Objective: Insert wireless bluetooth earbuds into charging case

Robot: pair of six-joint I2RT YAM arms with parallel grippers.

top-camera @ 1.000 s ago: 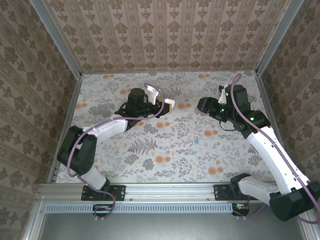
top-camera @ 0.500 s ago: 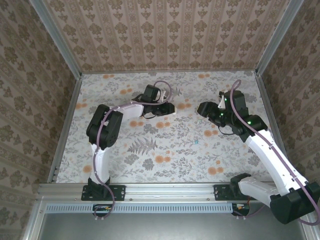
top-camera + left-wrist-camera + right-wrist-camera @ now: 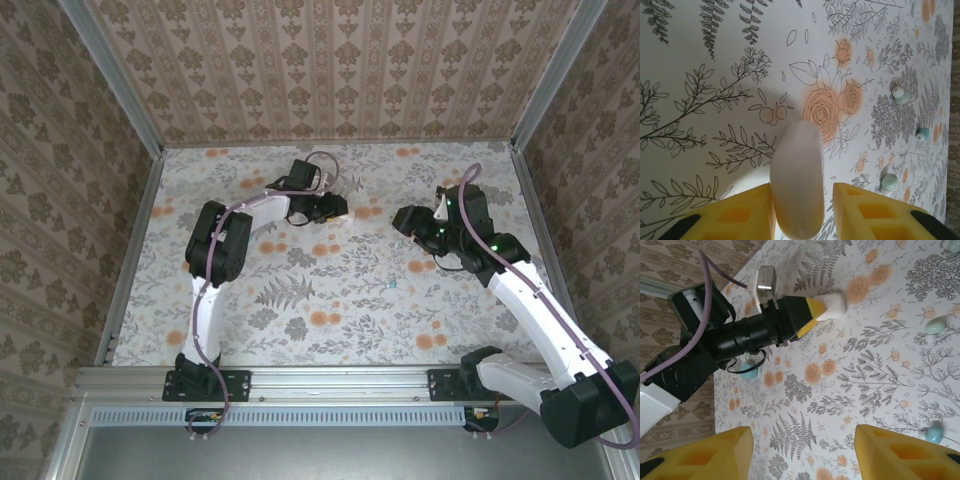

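- From above we see the counter (image 3: 330, 290) under even, soft, bright light. Its pale floral cover looks slightly washed out, and shadows on it are faint and short.
- In the left wrist view the white case (image 3: 797, 185) sits near the lens, soft-edged and dull grey-white. A broad grey shadow spreads left of it.
- The left pincer (image 3: 803, 200) shows yellow fingers (image 3: 740, 217) out of focus at the bottom edge.
- The right pincer (image 3: 802, 440) is blurred in its view's lower corners, while the print beyond stays sharp.
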